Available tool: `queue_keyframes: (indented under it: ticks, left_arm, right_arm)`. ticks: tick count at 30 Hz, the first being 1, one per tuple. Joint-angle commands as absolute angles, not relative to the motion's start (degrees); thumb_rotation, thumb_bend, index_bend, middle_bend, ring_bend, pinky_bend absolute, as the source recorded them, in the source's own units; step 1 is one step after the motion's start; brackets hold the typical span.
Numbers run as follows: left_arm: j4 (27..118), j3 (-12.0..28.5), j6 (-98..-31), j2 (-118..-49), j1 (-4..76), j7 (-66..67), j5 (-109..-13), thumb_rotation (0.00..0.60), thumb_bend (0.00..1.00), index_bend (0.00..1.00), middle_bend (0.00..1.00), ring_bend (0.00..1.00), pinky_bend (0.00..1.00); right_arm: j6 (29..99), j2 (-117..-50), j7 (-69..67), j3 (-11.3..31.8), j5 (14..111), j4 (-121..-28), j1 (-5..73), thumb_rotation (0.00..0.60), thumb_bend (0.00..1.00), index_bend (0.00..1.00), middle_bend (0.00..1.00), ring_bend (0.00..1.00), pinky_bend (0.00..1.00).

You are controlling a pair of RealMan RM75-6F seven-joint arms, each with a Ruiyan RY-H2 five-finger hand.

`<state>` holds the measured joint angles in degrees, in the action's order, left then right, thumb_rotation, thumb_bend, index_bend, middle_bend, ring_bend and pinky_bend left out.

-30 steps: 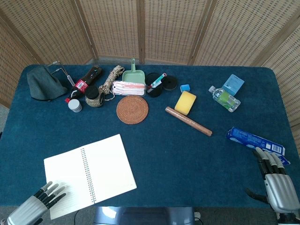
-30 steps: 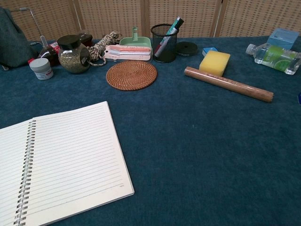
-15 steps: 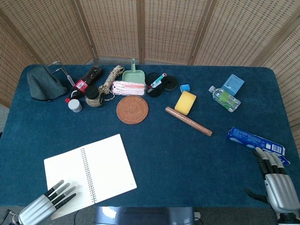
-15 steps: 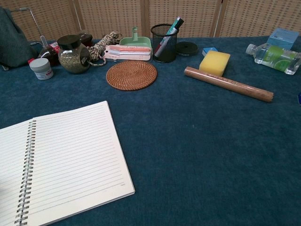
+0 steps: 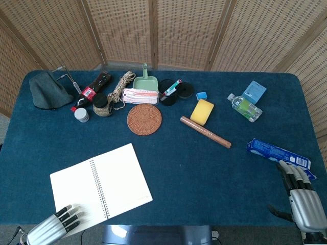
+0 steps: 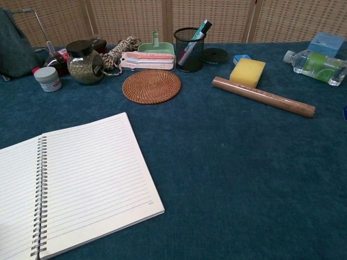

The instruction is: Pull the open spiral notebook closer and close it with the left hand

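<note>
The blue bench (image 5: 204,168) runs past the frame's near edge. The open spiral notebook (image 5: 99,186) lies front-left, cropped in the chest view. The left robot hand (image 5: 56,227), partly cut off, presses flat fingers on its left page. The right robot hand (image 5: 301,199) rests with fingers extended, empty.

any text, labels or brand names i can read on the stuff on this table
None can be read at this size.
Red label on the dark cola bottle: print too small.
Green label on the clear plastic water bottle: blurred.
Long blue printed box: white marks, not readable.
Small white jar: red mark on its label, too small.
Open white spiral notebook: ruled lines only, no writing.
</note>
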<state>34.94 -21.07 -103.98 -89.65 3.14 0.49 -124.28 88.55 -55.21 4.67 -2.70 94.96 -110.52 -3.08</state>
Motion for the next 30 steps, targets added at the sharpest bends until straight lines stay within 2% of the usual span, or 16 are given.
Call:
queue_keyframes:
  ticks: [1, 3, 9, 13, 23, 30]
  left_arm:
    - [30.71, -20.52, -108.84, -91.91, 2.5, -1.7, -124.04, 0.6, 0.29, 0.49, 0.42, 0.34, 0.37]
    - [28.52, -19.77, -113.03, -93.22, 2.07, -2.94, -123.64, 0.6, 0.29, 0.52, 0.44, 0.35, 0.39]
    - [24.42, -17.19, -118.92, -94.67, 0.93, -7.94, -119.77, 0.6, 0.33, 0.59, 0.48, 0.39, 0.46]
    - [23.24, -16.16, -119.94, -94.0, 0.71, -11.26, -117.44, 0.6, 0.36, 0.64, 0.53, 0.41, 0.5]
    - [20.51, -15.31, -119.63, -91.19, -0.41, -14.39, -113.94, 0.6, 0.38, 0.65, 0.53, 0.42, 0.52]
    - [17.32, -14.17, -125.46, -88.89, 3.23, -14.25, -113.58, 0.6, 0.38, 0.65, 0.53, 0.42, 0.54]
  right_arm:
    - [88.36, -55.25, 4.76, -2.77, 95.0, -110.52, -3.01, 0.6, 0.0, 0.0, 0.0, 0.0, 0.0]
    - [88.09, -55.32, 4.89, -2.92, 95.09, -110.6, -2.95, 0.6, 0.0, 0.0, 0.0, 0.0, 0.0]
    - [87.93, -55.26, 4.84, -2.92, 94.92, -110.64, -2.89, 0.6, 0.0, 0.0, 0.0, 0.0, 0.0]
    - [87.67, -55.25, 4.94, -3.05, 95.01, -110.7, -2.81, 0.6, 0.0, 0.0, 0.0, 0.0, 0.0]
    - [87.41, -55.26, 5.1, -3.29, 95.2, -110.83, -2.77, 0.6, 0.0, 0.0, 0.0, 0.0, 0.0]
    - [87.8, -55.06, 4.92, -3.57, 95.45, -110.84, -3.1, 0.6, 0.0, 0.0, 0.0, 0.0, 0.0]
